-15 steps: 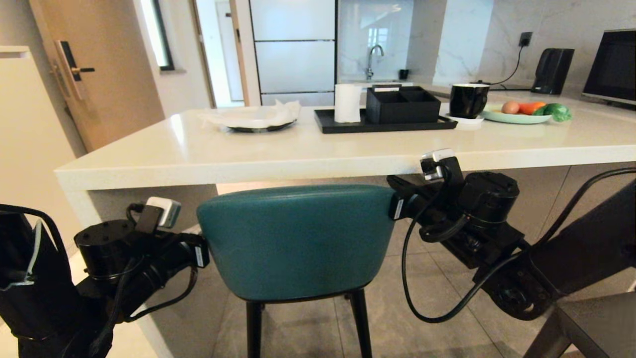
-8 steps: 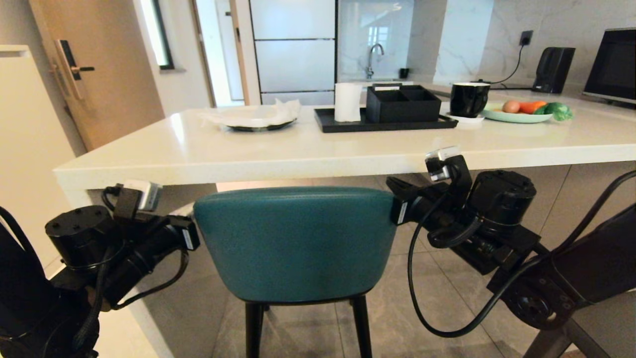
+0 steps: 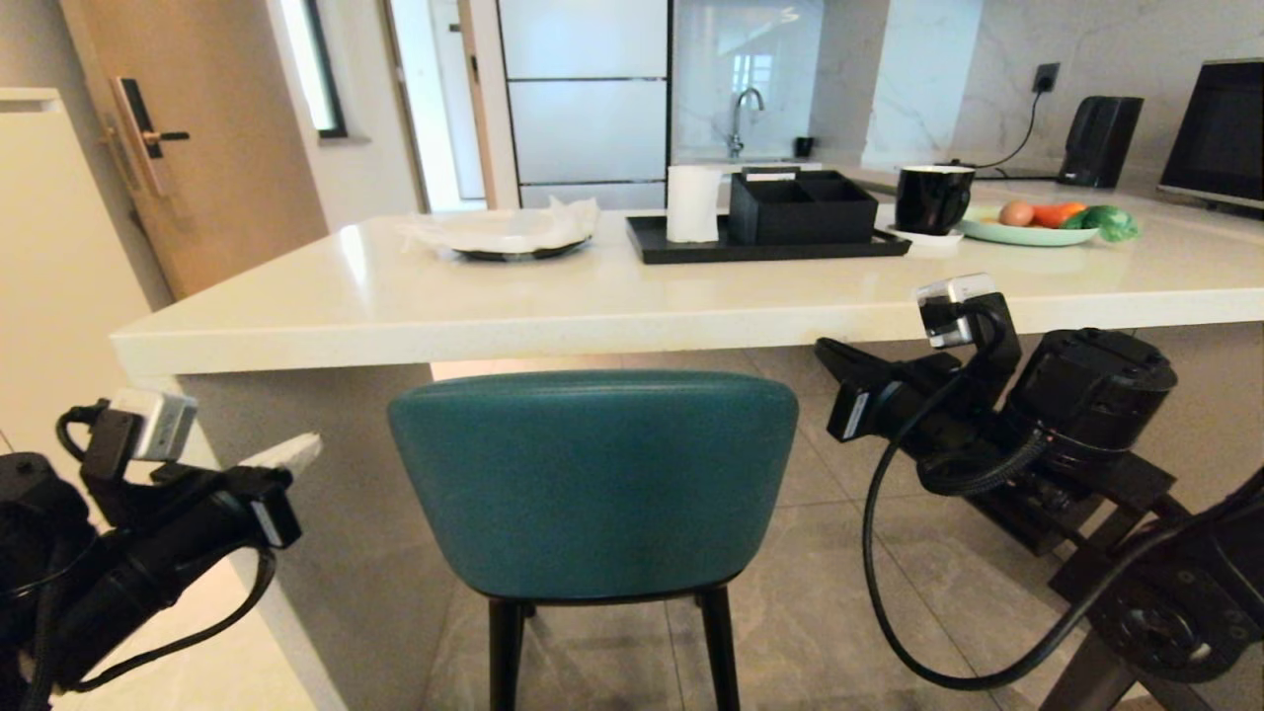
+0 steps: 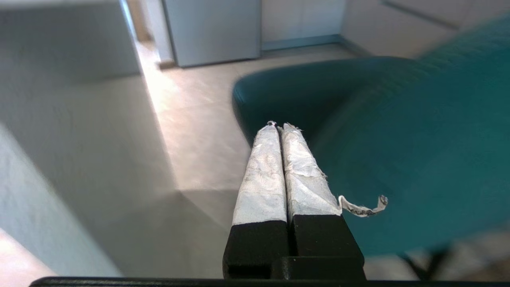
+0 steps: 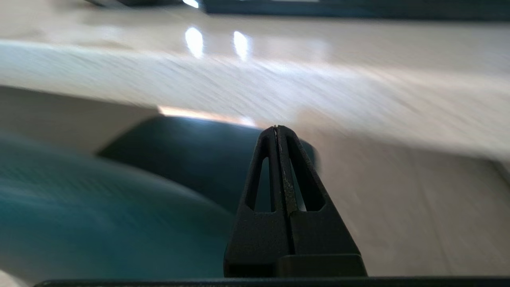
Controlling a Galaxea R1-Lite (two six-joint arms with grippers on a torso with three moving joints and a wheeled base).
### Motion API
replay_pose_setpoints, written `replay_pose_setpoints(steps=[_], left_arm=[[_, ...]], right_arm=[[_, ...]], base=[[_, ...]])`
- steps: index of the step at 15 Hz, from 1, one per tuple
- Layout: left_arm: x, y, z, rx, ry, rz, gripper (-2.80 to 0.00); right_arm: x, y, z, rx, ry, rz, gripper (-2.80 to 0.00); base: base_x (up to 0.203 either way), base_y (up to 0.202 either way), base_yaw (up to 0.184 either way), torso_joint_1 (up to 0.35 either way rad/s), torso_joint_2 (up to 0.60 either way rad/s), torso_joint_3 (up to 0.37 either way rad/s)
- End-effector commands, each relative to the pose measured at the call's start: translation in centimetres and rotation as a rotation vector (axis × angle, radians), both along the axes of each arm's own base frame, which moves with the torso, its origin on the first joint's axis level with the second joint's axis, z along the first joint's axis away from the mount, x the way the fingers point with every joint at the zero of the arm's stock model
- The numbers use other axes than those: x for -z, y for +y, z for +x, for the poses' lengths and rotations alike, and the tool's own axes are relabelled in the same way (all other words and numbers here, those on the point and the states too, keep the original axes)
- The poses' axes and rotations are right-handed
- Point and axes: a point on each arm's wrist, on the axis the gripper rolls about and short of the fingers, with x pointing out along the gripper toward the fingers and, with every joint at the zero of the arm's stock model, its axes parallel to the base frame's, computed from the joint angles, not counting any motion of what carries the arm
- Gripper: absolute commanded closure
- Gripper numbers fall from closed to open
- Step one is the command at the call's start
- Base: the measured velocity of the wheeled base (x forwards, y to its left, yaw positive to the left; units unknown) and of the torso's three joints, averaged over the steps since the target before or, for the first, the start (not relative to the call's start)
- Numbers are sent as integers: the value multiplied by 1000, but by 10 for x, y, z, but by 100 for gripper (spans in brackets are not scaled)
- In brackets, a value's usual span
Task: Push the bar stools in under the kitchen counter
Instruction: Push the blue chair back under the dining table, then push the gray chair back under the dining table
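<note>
The teal bar stool (image 3: 592, 484) stands in front of me with its curved back just below the front edge of the off-white kitchen counter (image 3: 592, 301). My left gripper (image 3: 296, 449) hangs shut and empty, off the stool's left side and apart from it, by the counter's side panel (image 3: 336, 553). My right gripper (image 3: 825, 351) is shut and empty too, a short gap off the stool's right edge, under the counter lip. The left wrist view has the taped fingertips (image 4: 275, 131) pressed together beside the teal stool (image 4: 398, 159). The right wrist view shows the teal stool (image 5: 79, 207) under the counter (image 5: 279, 79). A grey stool part (image 3: 1081, 681) pokes in bottom right.
On the counter stand a black tray (image 3: 691, 255) with a paper roll (image 3: 691, 202) and a black box (image 3: 802, 205), a black mug (image 3: 931, 197), a plate of vegetables (image 3: 1027, 232) and a plate with a napkin (image 3: 509, 232). A wooden door (image 3: 197, 148) is far left.
Both grippers have drawn away from the teal stool's sides: the left one moved left and up, the right one moved right. The stool has stayed where it was.
</note>
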Motion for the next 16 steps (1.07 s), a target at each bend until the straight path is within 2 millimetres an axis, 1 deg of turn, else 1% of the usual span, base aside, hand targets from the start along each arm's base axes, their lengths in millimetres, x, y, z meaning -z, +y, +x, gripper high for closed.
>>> replay_pose_setpoints(steps=[1, 3, 4, 6, 9, 11, 13, 16], left_arm=[[-7, 7, -24, -20, -18, -32, 0], [-8, 6, -48, -24, -13, -70, 0], [-14, 6, -56, -24, -44, -87, 0], [-26, 3, -74, -17, -84, -106, 0], [-40, -2, -105, 16, -112, -111, 0], [-54, -6, -136, 50, -150, -105, 0], [-63, -12, -173, 92, -120, -122, 0], [-76, -19, -230, 243, -63, -145, 0]], right_arm=[[-7, -17, -20, 33, -10, 13, 0], [-6, -29, -40, 113, 10, 27, 0], [-9, -35, -48, 160, 7, 34, 0], [-18, -51, -71, 221, -8, 42, 0], [-38, -77, -115, 277, -56, 67, 0], [-45, -97, -155, 330, -80, 77, 0], [-46, -116, -197, 394, -86, 67, 0], [-45, -134, -256, 527, -90, 19, 0]], base=[[0, 0, 0, 0, 0, 0], [0, 0, 0, 0, 0, 0], [0, 0, 0, 0, 0, 0], [0, 0, 0, 0, 0, 0], [0, 0, 0, 0, 0, 0], [0, 0, 0, 0, 0, 0], [0, 0, 0, 0, 0, 0], [0, 0, 0, 0, 0, 0]])
